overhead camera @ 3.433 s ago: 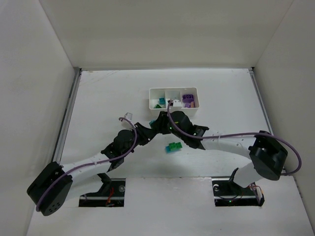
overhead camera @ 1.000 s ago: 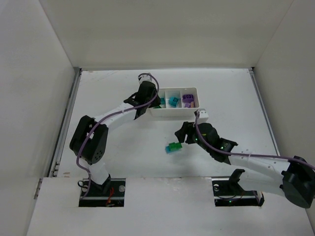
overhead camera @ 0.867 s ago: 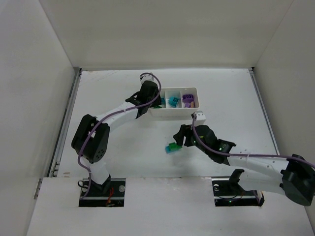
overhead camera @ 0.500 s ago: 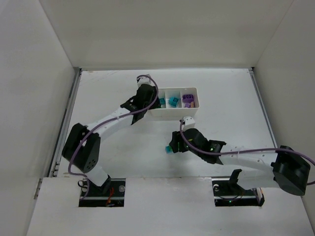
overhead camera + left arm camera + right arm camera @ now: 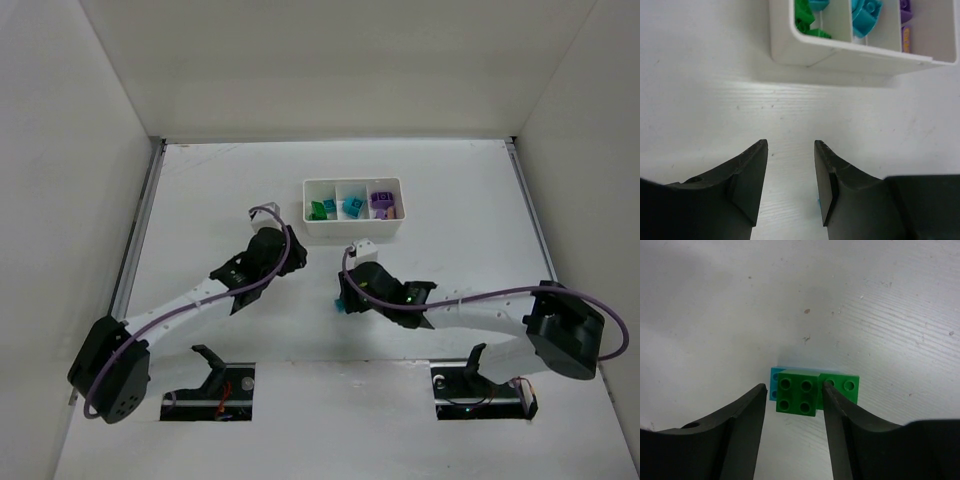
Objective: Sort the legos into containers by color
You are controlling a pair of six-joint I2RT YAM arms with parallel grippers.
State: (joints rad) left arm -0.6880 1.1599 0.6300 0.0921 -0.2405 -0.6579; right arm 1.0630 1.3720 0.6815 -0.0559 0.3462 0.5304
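Note:
The white tray [image 5: 352, 229] has three compartments: green and teal legos [image 5: 319, 210] in the left one, a teal lego [image 5: 352, 206] in the middle, purple legos [image 5: 382, 203] in the right. A green-and-teal clump [image 5: 338, 303] lies on the table in front of the tray. In the right wrist view its top green brick [image 5: 799, 392] sits on a teal brick [image 5: 773, 384] and another green one [image 5: 846, 385]. My right gripper [image 5: 793, 386] is open, with a finger on each side of the top green brick. My left gripper [image 5: 790, 142] is open and empty, short of the tray's left corner [image 5: 805, 52].
White walls enclose the table on the left, far and right sides. The right arm [image 5: 470, 300] stretches across the near right of the table. The left arm [image 5: 180, 300] lies across the near left.
My left gripper has drawn back from the tray's left end toward me. My right gripper has moved left and come over the green-and-teal clump.

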